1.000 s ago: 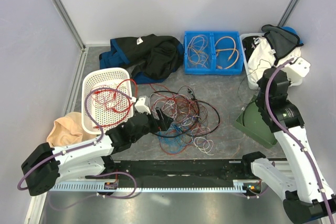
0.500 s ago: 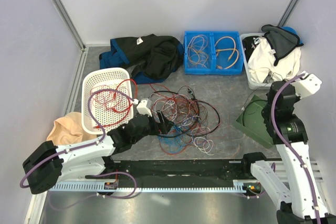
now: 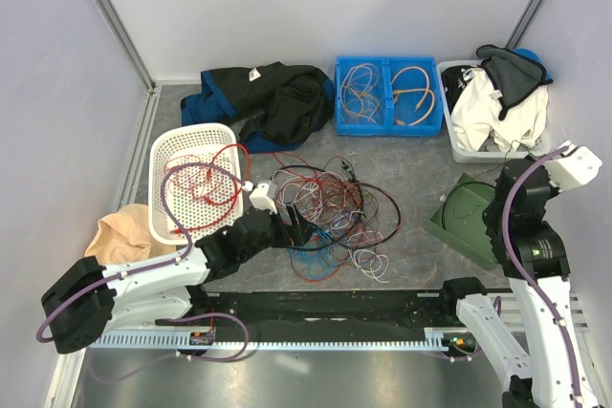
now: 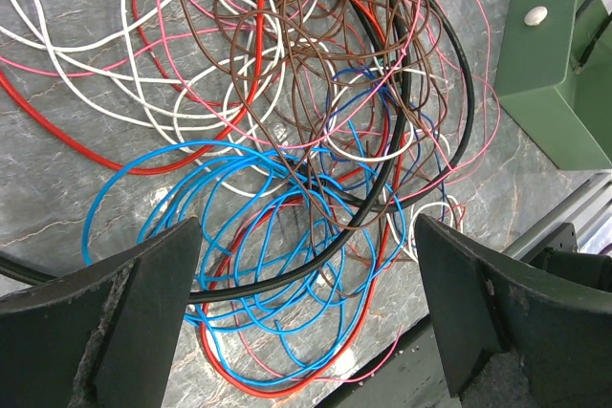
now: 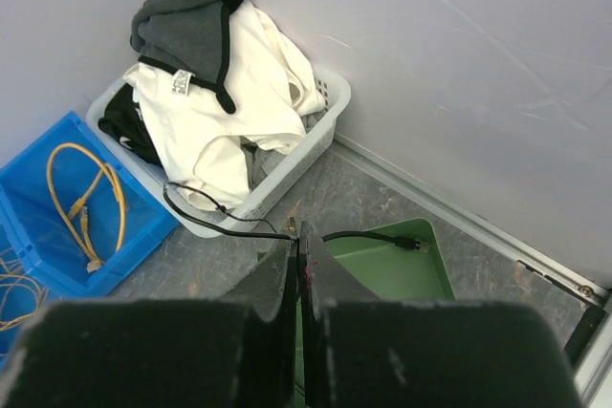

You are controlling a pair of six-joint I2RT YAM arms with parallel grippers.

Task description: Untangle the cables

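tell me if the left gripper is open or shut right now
Open. The left gripper shows its fingers wide apart in the wrist view, with the blue cable loops lying loose between them.

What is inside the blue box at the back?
The blue box has two halves: thin pale wires coil in the left one, a yellow cable in the right. Anything beneath those coils is hidden.

cables [image 3: 330, 212], multicoloured tangle, mid-table
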